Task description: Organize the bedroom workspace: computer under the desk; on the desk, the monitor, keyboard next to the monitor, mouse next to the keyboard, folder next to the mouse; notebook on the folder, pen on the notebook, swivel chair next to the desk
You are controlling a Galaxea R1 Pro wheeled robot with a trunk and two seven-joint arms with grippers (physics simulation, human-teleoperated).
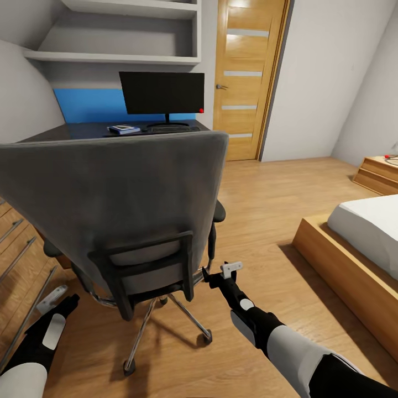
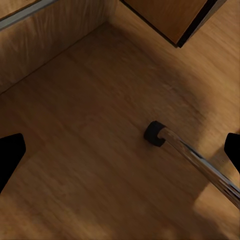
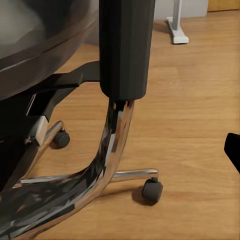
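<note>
**Chair between robot and table**

Left gripper (image 1: 58, 293) low by chair (image 1: 119, 188) base, jaws wide over bare floor (image 2: 90, 150). Right gripper (image 1: 221, 272) beside chair's armrest post, jaws' spread impossible to tell. Beyond chair, table (image 1: 83, 131) carrying folder (image 1: 124, 129), keyboard (image 1: 172, 128), monitor (image 1: 162, 93). Door (image 1: 249, 77) farthest.

Both arms (image 1: 276, 331) are being shown in glossy black with white shell panels; black fingers (image 1: 231, 267) are being carried at the tips.
</note>
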